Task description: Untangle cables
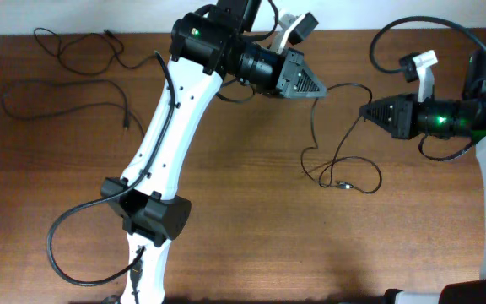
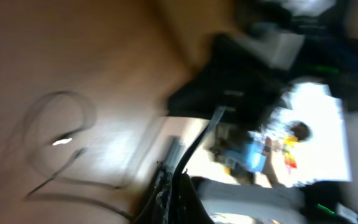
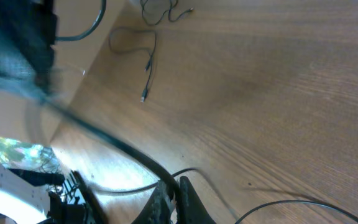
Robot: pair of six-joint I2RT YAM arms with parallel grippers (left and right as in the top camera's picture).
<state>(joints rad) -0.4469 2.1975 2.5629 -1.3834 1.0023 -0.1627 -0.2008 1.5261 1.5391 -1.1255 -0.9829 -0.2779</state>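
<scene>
**Two pincers are gripping one thin cable**

The left pincer [image 1: 319, 86] is hovering near the middle of the far edge of the counter [image 1: 251, 228]. Its tips are looking pressed together, with the held cable [image 1: 348, 85] coming out of them. The left wrist view is very blurry, so I am judging this mostly from above. The right pincer [image 1: 364, 111] is pointing at it from just beside, on the right edge's side. It is closed on the same cable, and its wrist view is showing the cord running right into its tips.

Below the pincers, the held cable is drooping in loose loops onto the counter. Its little plug [image 1: 342, 183] is lying at the near end of those loops. The corner cable [image 1: 108, 36] and the long cable [image 1: 123, 114] are lying well apart from it, by the far left corner.

These cords are looking light, soft and floppy, and probably a bit slippery. I think gripping a straight bit close to a plug is working best, and pulling slowly is keeping loops from tightening
</scene>
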